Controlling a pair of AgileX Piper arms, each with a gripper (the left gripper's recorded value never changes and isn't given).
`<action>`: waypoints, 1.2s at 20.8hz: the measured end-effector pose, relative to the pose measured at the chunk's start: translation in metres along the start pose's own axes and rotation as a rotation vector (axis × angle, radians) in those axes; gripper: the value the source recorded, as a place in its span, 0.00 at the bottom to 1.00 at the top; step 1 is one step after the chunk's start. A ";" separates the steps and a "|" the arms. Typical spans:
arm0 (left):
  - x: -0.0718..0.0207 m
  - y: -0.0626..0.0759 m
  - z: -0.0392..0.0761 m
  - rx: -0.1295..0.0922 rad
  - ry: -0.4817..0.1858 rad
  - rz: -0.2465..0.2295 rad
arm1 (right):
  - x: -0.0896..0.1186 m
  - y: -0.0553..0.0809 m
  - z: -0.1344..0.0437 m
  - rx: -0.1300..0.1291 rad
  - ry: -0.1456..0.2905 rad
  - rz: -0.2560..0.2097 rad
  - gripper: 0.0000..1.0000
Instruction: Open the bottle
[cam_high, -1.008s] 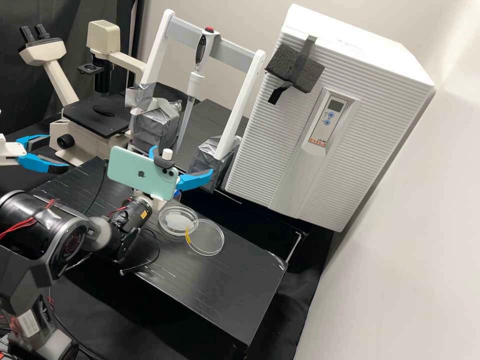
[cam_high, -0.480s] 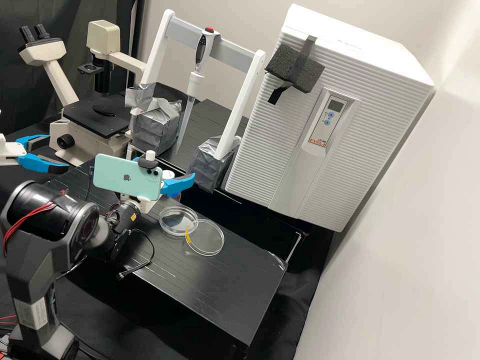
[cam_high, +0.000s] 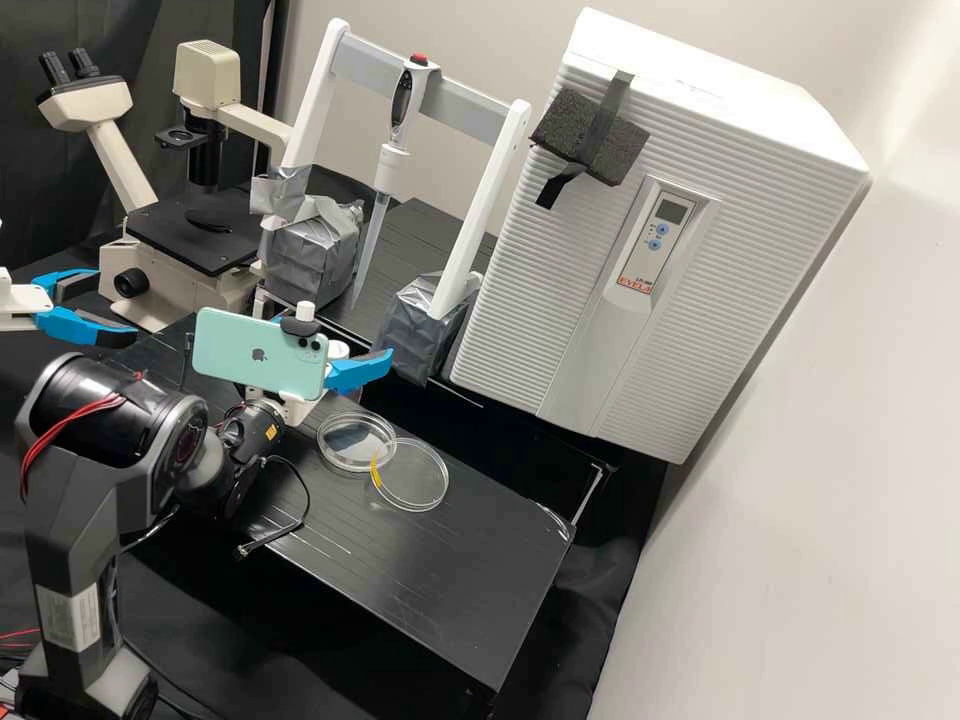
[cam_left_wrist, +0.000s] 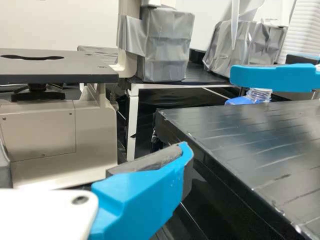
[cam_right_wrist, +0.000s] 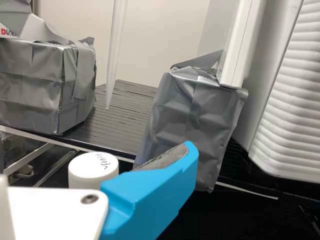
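**Black worktop, bottle capped, neither hand clamped**

Black worktop (cam_high: 450, 570), pale wall behind. Landmark = pipette stand (cam_high: 470, 105).

- White ribbed cabinet (cam_high: 560, 260): just beside the stand, on one side.
- Microscope (cam_high: 170, 250): just beside the stand, on the other side.
- Right arm: comes in front of the stand with a mint phone (cam_high: 260, 352) on its wrist.
- Right hand (cam_high: 336, 342): in front of the stand, fingers apart, bottle cap just beside one pad. Looks like no clamp yet.
- Left hand (cam_high: 115, 306): well apart from the stand, out past the microscope. Fingers apart, holding nothing.
- Two petri dishes (cam_high: 410, 475): farther out in front of the stand, rims overlapping.
- Bottle (cam_high: 338, 351): upright, between the stand and the dishes, at the worktop edge nearest the stand. Can't tell what it stands on.
- White cap (cam_right_wrist: 93, 170): on the bottle, with handwriting on top.

Handling, my read:
- The bottle is small and probably light, so it will spin or tip if only the cap gets torque.
- The cap looks smooth and stiff, so slip is likely.
- Grip the cap square on its sides and pin the body low with the other hand before twisting.
- The body is mostly hidden, so stiffness is unknown. Go easy on the squeeze.
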 end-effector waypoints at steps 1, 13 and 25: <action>0.0000 0.000 0.000 0.008 0.000 0.000 | 0.000 0.000 0.000 0.001 -0.003 0.000 0.00; 0.0002 0.000 0.000 0.018 -0.001 0.000 | 0.004 -0.001 0.006 0.002 -0.022 0.002 0.00; 0.0002 0.000 0.000 0.033 0.001 0.001 | 0.006 0.002 0.007 0.001 -0.027 0.011 0.00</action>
